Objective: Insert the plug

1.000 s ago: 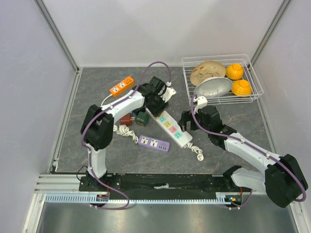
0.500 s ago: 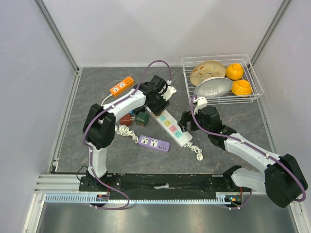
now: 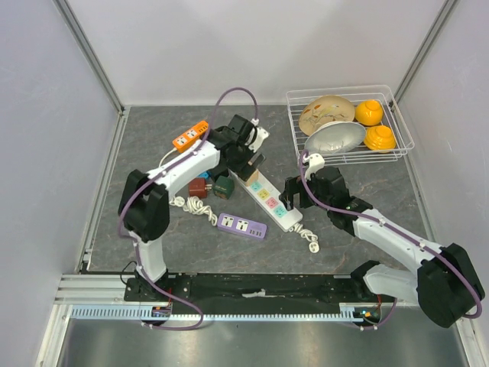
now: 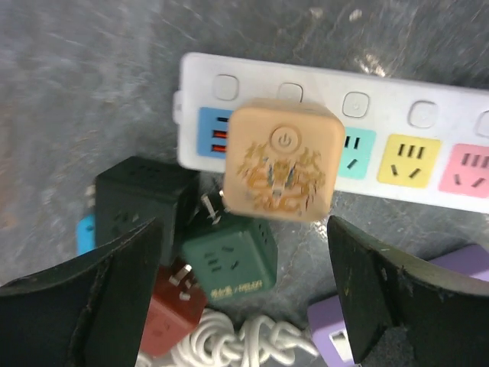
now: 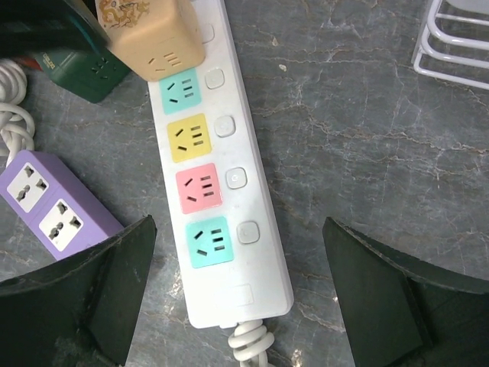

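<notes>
A beige cube plug [image 4: 283, 160] with a power symbol stands on the far end of the white power strip [image 4: 397, 115], over its blue socket; it also shows in the right wrist view [image 5: 149, 34]. My left gripper [image 4: 241, 237] is open and empty, with its fingers apart on either side below the cube and not touching it; it also shows in the top view [image 3: 243, 164]. My right gripper [image 5: 237, 229] is open and empty above the near end of the strip [image 5: 256, 267], over the teal and pink sockets; it also shows in the top view [image 3: 294, 191].
A green cube [image 4: 229, 264], a red cube [image 4: 164, 325], a dark cube [image 4: 141, 199] and a coiled white cord [image 4: 244, 340] lie left of the strip. A purple strip [image 3: 242, 225] lies in front, an orange strip [image 3: 191, 135] at the back. A wire basket [image 3: 290, 95] with bowls stands at the back right.
My left arm's elbow has swung left and its gripper has risen and moved slightly back. The right arm has hardly moved.
</notes>
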Robot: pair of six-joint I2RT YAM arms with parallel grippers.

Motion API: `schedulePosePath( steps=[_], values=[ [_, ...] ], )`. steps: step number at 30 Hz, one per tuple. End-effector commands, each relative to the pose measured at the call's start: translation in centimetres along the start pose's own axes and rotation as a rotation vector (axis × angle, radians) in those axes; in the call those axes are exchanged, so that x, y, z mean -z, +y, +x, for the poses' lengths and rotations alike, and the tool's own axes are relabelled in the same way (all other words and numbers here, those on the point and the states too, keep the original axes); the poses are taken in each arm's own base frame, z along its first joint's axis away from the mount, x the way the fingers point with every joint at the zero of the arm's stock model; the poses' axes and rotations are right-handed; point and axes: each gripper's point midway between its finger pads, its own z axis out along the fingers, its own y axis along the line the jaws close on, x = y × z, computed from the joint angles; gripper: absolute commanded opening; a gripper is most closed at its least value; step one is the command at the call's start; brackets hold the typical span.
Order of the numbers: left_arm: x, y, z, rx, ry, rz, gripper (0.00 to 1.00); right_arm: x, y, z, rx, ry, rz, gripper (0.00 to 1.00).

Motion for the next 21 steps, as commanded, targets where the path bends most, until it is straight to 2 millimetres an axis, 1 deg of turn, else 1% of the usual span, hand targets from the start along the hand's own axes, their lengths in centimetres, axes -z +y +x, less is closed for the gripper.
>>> schedulePosePath(
  steps=[1, 2, 3, 4, 5, 6, 7, 9, 10, 11, 12, 13, 14, 15, 16, 17, 18, 20, 21],
  values=[
    [8.9, 2.5, -5.8, 0.145, -0.300, -0.118, 0.95, 1.3, 1.1, -2.3, -0.007, -0.039, -0.029, 0.98],
    [9.3, 2.5, -5.1, 0.159, -0.303, -0.121, 0.96, 1.5, 1.1, -2.3, -0.010, -0.040, -0.031, 0.98],
    [9.9, 2.4, -4.9, 0.189, -0.318, -0.123, 0.96, 1.6, 1.1, -2.2, -0.016, -0.037, -0.029, 0.98],
    [10.9, 2.6, -4.3, 0.214, -0.344, -0.142, 0.96, 1.8, 1.2, -2.1, -0.023, -0.032, -0.031, 0.98],
    [11.3, 2.7, -3.8, 0.227, -0.348, -0.154, 0.96, 1.9, 1.2, -1.9, -0.032, -0.025, -0.032, 0.98],
    [11.5, 2.6, -3.3, 0.291, -0.354, -0.157, 0.96, 2.1, 1.3, -1.8, -0.036, -0.024, -0.037, 0.98],
    [12.0, 2.8, -1.9, 0.325, -0.355, -0.183, 0.96, 2.4, 1.5, -1.9, -0.053, -0.029, -0.045, 0.98],
    [12.4, 2.6, -0.9, 0.399, -0.377, -0.191, 0.96, 2.6, 1.7, -1.7, -0.071, -0.031, -0.055, 0.98],
    [11.4, 2.4, 1.0, 0.422, -0.346, -0.200, 0.96, 3.0, 1.9, -1.9, -0.088, -0.039, -0.062, 0.98],
    [12.4, 2.4, 0.8, 0.453, -0.401, -0.201, 0.96, 3.0, 1.9, -1.6, -0.093, -0.036, -0.064, 0.98],
    [12.2, 2.2, 1.3, 0.491, -0.414, -0.194, 0.96, 3.1, 1.9, -1.5, -0.100, -0.034, -0.063, 0.98],
    [11.1, 1.6, 3.0, 0.503, -0.388, -0.184, 0.95, 3.3, 1.8, -1.3, -0.106, -0.034, -0.059, 0.98],
    [11.5, 1.4, 3.1, 0.517, -0.421, -0.174, 0.95, 3.3, 1.8, -1.2, -0.111, -0.033, -0.059, 0.98],
    [11.4, 1.3, 2.8, 0.536, -0.454, -0.161, 0.95, 3.4, 1.8, -1.2, -0.114, -0.040, -0.056, 0.98],
    [10.8, 1.1, 3.9, 0.548, -0.452, -0.167, 0.95, 3.4, 1.6, -0.9, -0.119, -0.038, -0.054, 0.98],
    [10.7, 1.3, 3.5, 0.572, -0.497, -0.172, 0.95, 3.4, 1.7, -0.7, -0.119, -0.040, -0.058, 0.98],
    [9.5, 1.3, 4.8, 0.583, -0.489, -0.189, 0.95, 3.4, 1.8, -1.0, -0.122, -0.057, -0.063, 0.98],
    [8.9, 1.3, 5.2, 0.619, -0.521, -0.195, 0.94, 3.3, 1.9, -0.5, -0.134, -0.058, -0.074, 0.98],
    [8.1, 1.4, 5.4, 0.634, -0.556, -0.197, 0.92, 3.4, 2.0, -0.9, -0.138, -0.081, -0.083, 0.98]
  ],
)
